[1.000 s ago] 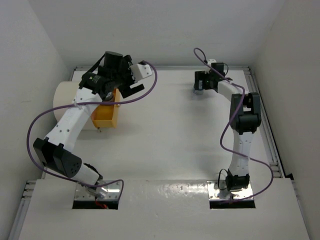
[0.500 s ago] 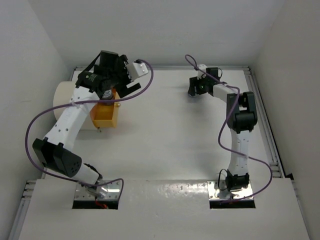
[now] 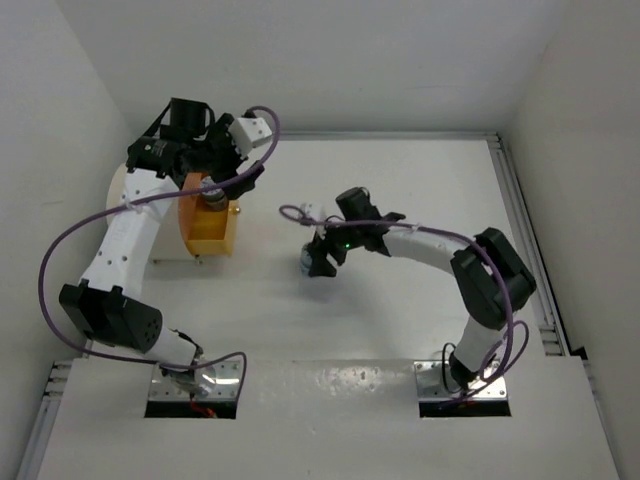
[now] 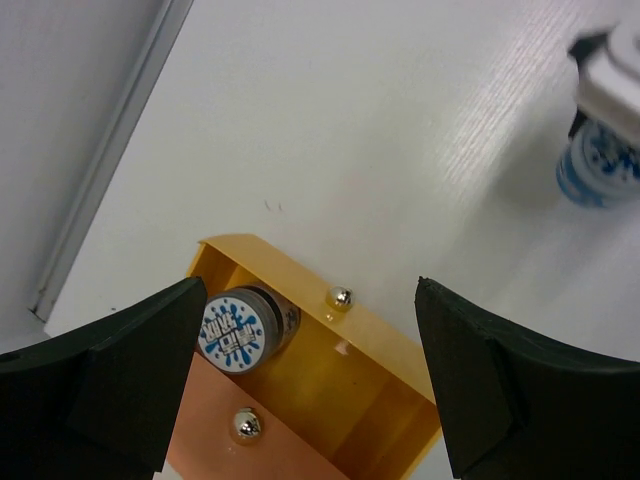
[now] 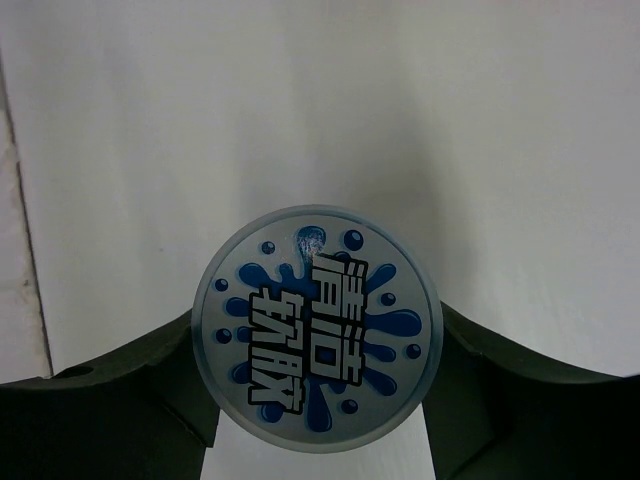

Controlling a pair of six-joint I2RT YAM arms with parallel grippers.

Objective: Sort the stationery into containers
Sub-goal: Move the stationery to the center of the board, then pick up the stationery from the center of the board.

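Swung in from the far right corner to mid-table with the right claw (image 3: 313,262), clenched on a round blue-and-white disc (image 5: 325,330). Farther left, shifted leftward over the orange drawer (image 4: 385,388) with the left claw (image 4: 310,310), jaws spread wide, holding nothing. Second disc (image 4: 232,330) lying in a corner of that drawer, beside the cream drum (image 3: 168,245).

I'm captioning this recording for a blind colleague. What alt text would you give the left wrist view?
A round blue-and-white piece sits in the corner of an open orange drawer, seen from above between the left gripper's wide-open black fingers. At top right, over the white table, the right gripper holds a second blue-and-white piece.
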